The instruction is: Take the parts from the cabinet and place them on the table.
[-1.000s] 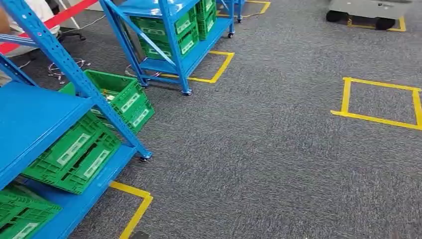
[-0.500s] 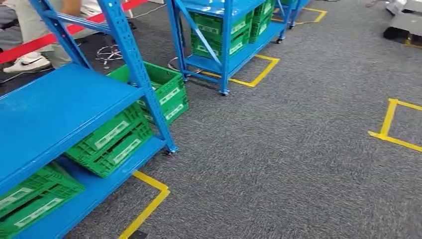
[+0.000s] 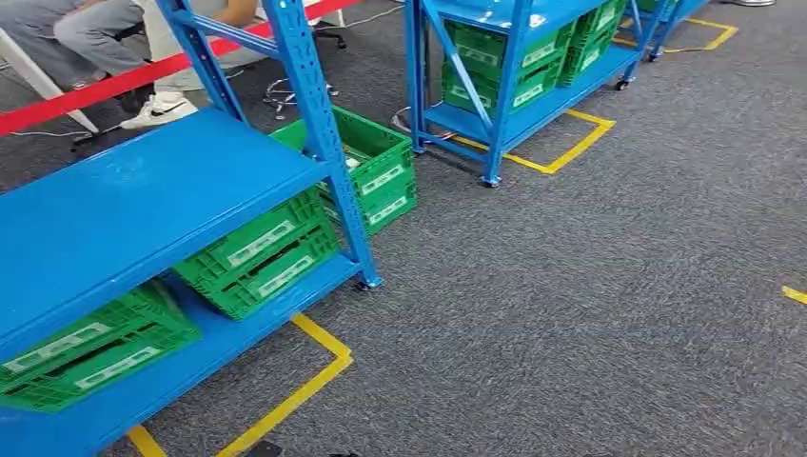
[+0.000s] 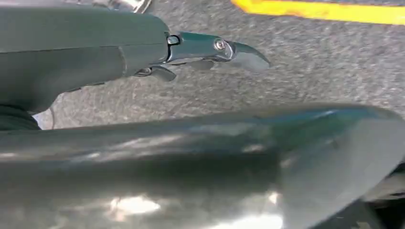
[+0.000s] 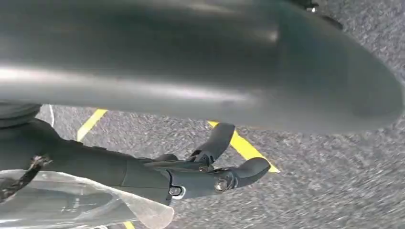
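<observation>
Left hand (image 4: 210, 52): fingers extended over grey carpet (image 4: 296, 62), holding nothing. Right hand (image 5: 210, 174): fingers loosely apart, a clear plastic bag (image 5: 71, 202) alongside it; grip on it unclear.

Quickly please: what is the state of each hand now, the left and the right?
Left hand: open, fingers stretched out, nothing in it.
Right hand: fingers loosely apart, a clear plastic bag alongside it.
</observation>
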Robot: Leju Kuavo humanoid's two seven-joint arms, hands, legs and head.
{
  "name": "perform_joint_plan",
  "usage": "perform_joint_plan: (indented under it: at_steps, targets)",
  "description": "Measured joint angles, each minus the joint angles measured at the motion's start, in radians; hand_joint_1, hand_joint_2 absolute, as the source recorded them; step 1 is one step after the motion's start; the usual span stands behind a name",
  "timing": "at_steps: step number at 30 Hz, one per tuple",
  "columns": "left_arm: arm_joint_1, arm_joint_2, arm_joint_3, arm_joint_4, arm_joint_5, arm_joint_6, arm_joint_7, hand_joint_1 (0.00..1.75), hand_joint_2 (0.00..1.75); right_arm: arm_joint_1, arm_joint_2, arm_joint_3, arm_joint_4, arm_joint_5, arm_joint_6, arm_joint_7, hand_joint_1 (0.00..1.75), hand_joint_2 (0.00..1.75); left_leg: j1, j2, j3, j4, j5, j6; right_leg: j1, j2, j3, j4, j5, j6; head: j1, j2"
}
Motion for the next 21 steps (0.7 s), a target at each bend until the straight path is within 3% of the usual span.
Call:
perform_joint_plan:
  at_steps: [2, 3, 4, 5, 8, 9, 10, 11, 13, 14, 15, 16, 17, 18, 19, 21]
  targets:
    - [0.001, 0.0, -0.001, 0.0, 0.0, -0.001, 0.0, 0.0, 0.0, 0.0, 0.0, 0.002, 0.0, 0.001, 0.0, 0.0, 0.0, 0.0, -0.003, 0.014, 0.065, -0.144, 0.097, 0.012, 0.002, -0.025, 0.012, 0.0, -0.008, 0.003, 0.0, 0.0]
    - [0.0, 0.001, -0.001, 0.0, 0.0, -0.001, 0.0, 0.0, 0.0, 0.0, 0.0, 0.003, 0.0, 0.002, 0.0, 0.0, 0.0, 0.0, -0.01, 0.048, 0.102, -0.223, 0.135, 0.024, 0.002, -0.035, 0.019, -0.002, -0.012, 0.006, 0.0, 0.0]
    - [-0.004, 0.002, -0.001, 0.0, 0.002, -0.001, 0.0, 0.0, 0.0, 0.0, 0.0, 0.003, 0.0, 0.002, 0.002, 0.0, 0.0, 0.0, -0.022, 0.093, 0.116, -0.244, 0.113, 0.028, 0.005, -0.046, 0.013, -0.003, -0.017, 0.012, 0.002, 0.0]
    - [-0.008, 0.001, -0.002, 0.0, 0.003, 0.0, 0.0, 0.0, 0.0, 0.001, 0.0, 0.003, 0.0, 0.002, 0.002, 0.001, 0.0, 0.0, -0.027, 0.088, 0.123, -0.27, 0.108, 0.033, 0.009, -0.056, 0.02, -0.002, -0.021, 0.017, -0.002, 0.0]
    - [-0.002, 0.002, -0.004, 0.0, 0.003, 0.0, 0.002, 0.0, 0.0, -0.014, 0.0, 0.008, -0.001, 0.002, 0.004, 0.003, 0.0, 0.0, -0.026, 0.052, 0.124, -0.276, 0.109, 0.039, 0.011, -0.094, 0.041, -0.013, -0.025, 0.028, 0.001, 0.0]
    - [0.002, 0.003, -0.005, 0.0, 0.003, 0.0, 0.003, 0.0, 0.0, -0.015, -0.001, 0.01, -0.002, 0.002, 0.004, 0.002, 0.0, 0.0, -0.016, 0.042, 0.14, -0.291, 0.117, 0.044, 0.005, -0.072, 0.04, -0.009, -0.035, 0.034, 0.001, 0.0]
    - [-0.002, 0.003, -0.006, 0.0, 0.003, 0.002, 0.003, 0.0, 0.0, -0.016, -0.002, 0.01, -0.001, 0.002, 0.004, 0.001, 0.0, 0.0, -0.014, 0.032, 0.144, -0.296, 0.119, 0.051, 0.006, -0.008, 0.026, 0.024, -0.053, 0.036, 0.01, 0.0]
    - [-0.007, 0.003, -0.008, 0.0, 0.004, 0.002, 0.003, 0.0, 0.0, -0.016, -0.002, 0.011, -0.001, 0.002, 0.005, 0.001, 0.0, 0.0, -0.013, 0.018, 0.142, -0.296, 0.121, 0.055, 0.005, 0.025, -0.01, 0.09, -0.083, 0.037, 0.011, 0.0]
    - [-0.011, 0.0, -0.011, 0.0, 0.004, 0.002, 0.003, 0.0, 0.0, -0.009, -0.002, 0.012, 0.0, 0.002, 0.006, 0.003, 0.0, 0.0, -0.013, -0.015, 0.141, -0.296, 0.118, 0.061, 0.005, 0.048, -0.104, 0.256, -0.144, 0.04, 0.015, 0.0]
    - [-0.01, 0.0, -0.011, 0.0, 0.005, 0.002, 0.003, 0.0, 0.0, -0.006, -0.002, 0.012, -0.001, 0.002, 0.006, 0.003, 0.0, 0.0, -0.013, -0.029, 0.142, -0.295, 0.117, 0.061, 0.005, 0.049, -0.133, 0.293, -0.143, 0.042, 0.015, 0.0]
    - [-0.005, 0.0, -0.012, 0.0, 0.005, 0.002, 0.003, 0.0, 0.0, -0.006, -0.003, 0.012, -0.001, 0.002, 0.006, 0.003, 0.0, 0.0, -0.013, -0.044, 0.145, -0.295, 0.117, 0.06, 0.005, 0.049, -0.14, 0.284, -0.117, 0.043, 0.015, 0.0]
    - [-0.002, 0.0, -0.012, 0.0, 0.006, 0.002, 0.003, 0.0, 0.0, -0.006, -0.004, 0.012, -0.001, 0.002, 0.006, 0.003, 0.0, 0.0, -0.012, -0.06, 0.147, -0.295, 0.115, 0.057, 0.003, 0.05, -0.126, 0.232, -0.069, 0.043, 0.015, 0.0]
    - [-0.002, 0.0, -0.013, 0.0, 0.006, 0.002, 0.003, 0.0, 0.0, -0.006, -0.005, 0.012, -0.001, 0.002, 0.006, 0.003, 0.0, 0.0, -0.011, -0.074, 0.152, -0.293, 0.112, 0.054, 0.001, 0.056, -0.093, 0.146, -0.012, 0.043, 0.015, 0.0]
    - [-0.002, -0.001, -0.013, 0.0, 0.006, 0.002, 0.003, 0.0, 0.0, -0.006, -0.006, 0.012, -0.001, 0.002, 0.006, 0.003, 0.0, 0.0, -0.01, -0.088, 0.154, -0.291, 0.108, 0.048, -0.003, 0.086, -0.057, 0.055, 0.038, 0.043, 0.015, 0.0]
    - [-0.004, -0.001, -0.014, 0.0, 0.006, 0.002, 0.003, 0.0, 0.0, -0.006, -0.006, 0.013, 0.0, 0.002, 0.006, 0.003, 0.0, 0.0, -0.013, -0.099, 0.152, -0.285, 0.104, 0.042, -0.008, 0.14, -0.042, 0.019, 0.03, 0.042, 0.016, 0.0]
    - [-0.006, -0.001, -0.016, 0.0, 0.007, 0.003, 0.003, 0.0, 0.0, -0.006, -0.006, 0.013, 0.0, 0.002, 0.006, 0.003, 0.0, 0.0, -0.009, -0.118, 0.14, -0.281, 0.105, 0.03, -0.006, 0.131, -0.025, -0.001, 0.024, 0.036, 0.016, 0.0]
